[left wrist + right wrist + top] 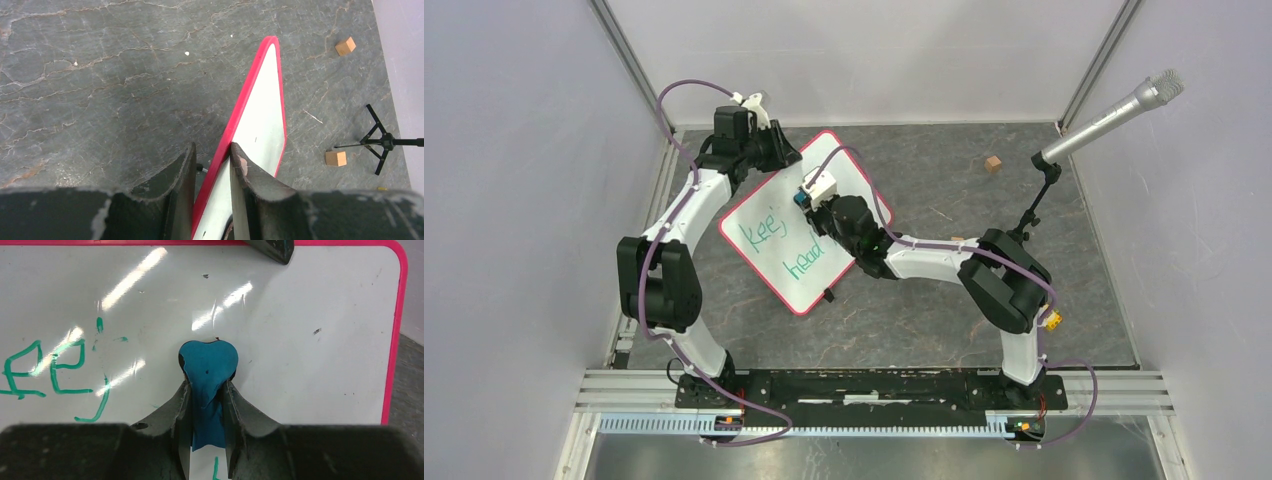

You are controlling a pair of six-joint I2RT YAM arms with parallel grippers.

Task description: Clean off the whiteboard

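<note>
The whiteboard [786, 262] has a red rim and lies slanted on the grey table. Green handwriting [769, 237] covers its near-left half; the far-right half is white. My left gripper [776, 150] is shut on the whiteboard's far-left edge. In the left wrist view its jaws [212, 147] straddle the red rim, and the board [262, 115] runs edge-on away from them. My right gripper [809, 195] is shut on a blue eraser [209, 365], which is pressed on the board [310, 365]. The green letters [55, 375] lie left of the eraser.
A microphone [1114, 115] on a black tripod stand [382, 142] stands at the back right. A wooden cube [993, 164] lies to the right of the board; the left wrist view shows two cubes [345, 46] [335, 158]. Grey walls close the table in.
</note>
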